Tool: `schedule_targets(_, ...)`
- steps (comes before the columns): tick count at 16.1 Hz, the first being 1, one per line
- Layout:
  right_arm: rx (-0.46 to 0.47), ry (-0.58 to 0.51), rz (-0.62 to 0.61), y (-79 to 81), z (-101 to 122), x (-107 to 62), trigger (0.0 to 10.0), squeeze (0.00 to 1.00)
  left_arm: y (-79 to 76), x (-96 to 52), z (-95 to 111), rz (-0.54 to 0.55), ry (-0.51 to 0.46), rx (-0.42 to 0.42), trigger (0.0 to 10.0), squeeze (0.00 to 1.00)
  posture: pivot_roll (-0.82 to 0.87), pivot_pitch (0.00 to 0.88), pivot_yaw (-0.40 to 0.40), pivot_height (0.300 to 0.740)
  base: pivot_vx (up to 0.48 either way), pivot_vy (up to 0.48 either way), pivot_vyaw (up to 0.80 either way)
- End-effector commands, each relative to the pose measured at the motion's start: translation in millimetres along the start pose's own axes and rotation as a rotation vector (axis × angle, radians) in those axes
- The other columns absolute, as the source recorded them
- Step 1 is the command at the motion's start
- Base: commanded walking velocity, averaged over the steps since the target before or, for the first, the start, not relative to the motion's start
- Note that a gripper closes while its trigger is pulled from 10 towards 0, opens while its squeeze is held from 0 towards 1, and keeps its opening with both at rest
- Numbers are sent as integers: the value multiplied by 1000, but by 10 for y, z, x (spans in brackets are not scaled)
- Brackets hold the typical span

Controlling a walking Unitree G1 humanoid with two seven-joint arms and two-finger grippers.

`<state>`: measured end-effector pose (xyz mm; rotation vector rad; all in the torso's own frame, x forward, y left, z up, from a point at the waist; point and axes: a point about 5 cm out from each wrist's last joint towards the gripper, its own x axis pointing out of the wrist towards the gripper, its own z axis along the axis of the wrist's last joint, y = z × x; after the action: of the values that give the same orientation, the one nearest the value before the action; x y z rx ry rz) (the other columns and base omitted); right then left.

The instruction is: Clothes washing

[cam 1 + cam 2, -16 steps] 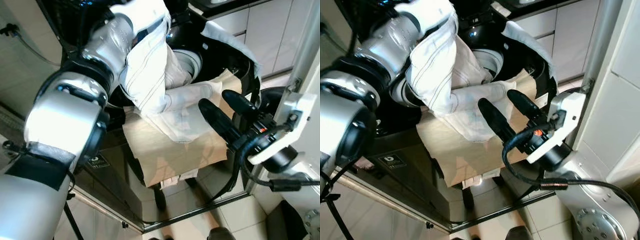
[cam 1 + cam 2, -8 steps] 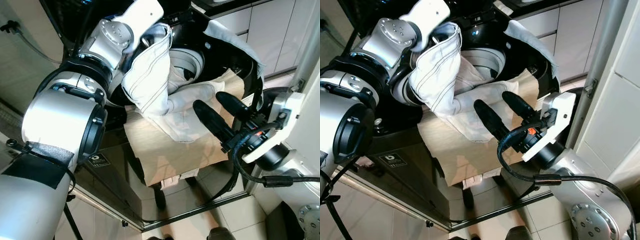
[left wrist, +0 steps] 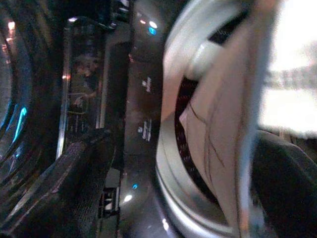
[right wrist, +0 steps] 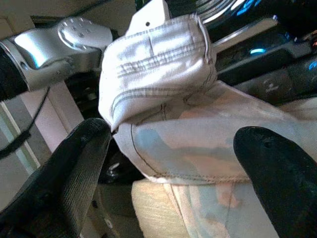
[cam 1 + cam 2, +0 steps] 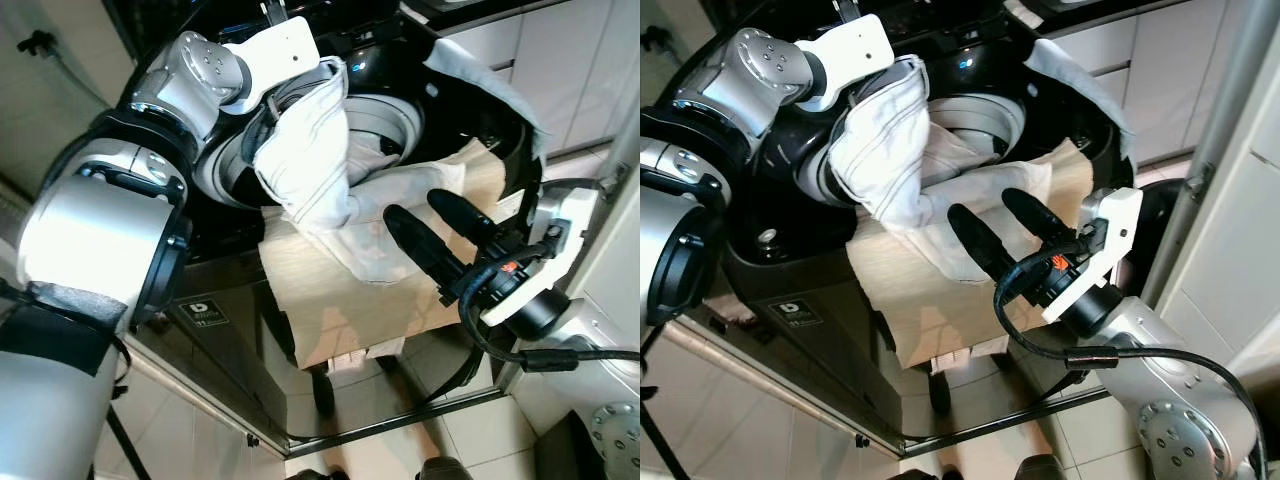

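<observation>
A white pair of trousers (image 5: 305,150) hangs over my left arm at the mouth of the black washing machine's steel drum (image 5: 388,118). Its lower part trails onto a beige cloth (image 5: 340,300) draped over the machine's front. In the left wrist view my left gripper (image 3: 173,188) has its fingers (image 3: 64,183) spread wide, with the white fabric (image 3: 223,124) lying between them in front of the drum rim. My right gripper (image 5: 418,206) is open just right of the trousers' lower part and grips nothing; the right wrist view looks at the folded waistband (image 4: 158,64).
The round door (image 5: 522,150) stands open at the back, with a pale cloth (image 5: 480,80) lying over the machine's right edge. White cabinets (image 5: 570,60) are behind, a white panel (image 5: 1250,200) is close on the right, and tiled floor (image 5: 470,440) lies below.
My left arm has reached further toward the drum, carrying the trousers down and in to the opening. The right gripper has stayed open in about the same place. The camera has shifted slightly.
</observation>
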<state>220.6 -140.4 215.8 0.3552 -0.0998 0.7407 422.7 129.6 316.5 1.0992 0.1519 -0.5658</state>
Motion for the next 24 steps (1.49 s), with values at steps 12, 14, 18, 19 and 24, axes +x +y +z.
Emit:
schedule_targets(12, -76, 46, -39, -138, -181, -34, 10000, 0, 806, -673, 588, 244, -390, -27, 10000, 0, -297, 0, 212, 740, 0, 0, 0)
schedule_targets(14, -92, 78, -66, -187, -192, -274, 10000, 0, 933, -806, 723, 384, -587, -182, 10000, 0, -292, 0, 203, 740, 0, 0, 0)
schedule_targets(18, -220, 81, -57, -161, -201, -369, 10000, 0, 935, -890, 431, 594, -809, -435, 10000, 0, -275, 0, 174, 740, 0, 0, 0)
schedule_targets(19, -234, 79, -46, -141, -202, -366, 10000, 0, 881, -859, 374, 585, -820, -458, 10000, 0, -275, 0, 174, 740, 0, 0, 0)
schedule_targets(24, -227, 198, -5, -175, -530, -499, 10000, 0, 46, -733, 127, 629, -848, -567, 10000, 0, -194, 0, 96, 740, 0, 0, 0)
